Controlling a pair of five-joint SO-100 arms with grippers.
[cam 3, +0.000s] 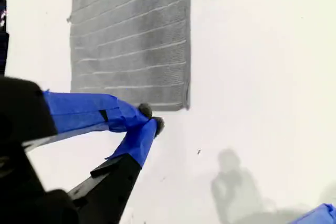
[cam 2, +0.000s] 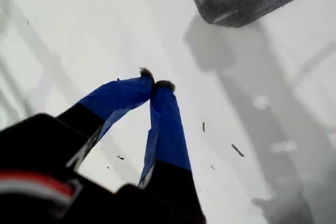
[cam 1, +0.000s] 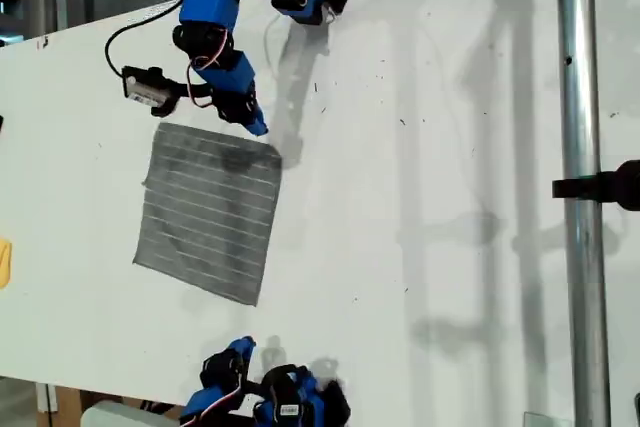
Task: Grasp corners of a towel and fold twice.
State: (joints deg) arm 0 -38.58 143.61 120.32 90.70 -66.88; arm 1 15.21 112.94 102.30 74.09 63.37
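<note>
Exterior view's left edge: small yellow object [cam 1: 3, 263], cut off by the frame, shape not readable. Just to its right, the towel [cam 1: 212, 211] lay flat and unfolded on the white table [cam 1: 450, 197], slightly skewed, all four corners on the surface.

My first gripper [cam 1: 257, 128] hung just off the towel's far edge, near the corner toward the exterior view's upper right. Jaws were closed tip to tip, nothing between them. In its wrist view only that corner [cam 2: 227, 22] showed; the rest ran out of frame.

My second gripper [cam 1: 243, 346] sat off the near edge, near the corner [cam 3: 182, 104] toward the exterior view's lower right. It did not touch the cloth; jaws were pinched together and empty. That arm's base was cut off by the exterior view's bottom edge.

Rightward, broad bare table crossed by soft shadows. Exterior view's far right: an upright metal pole [cam 1: 580, 247].
</note>
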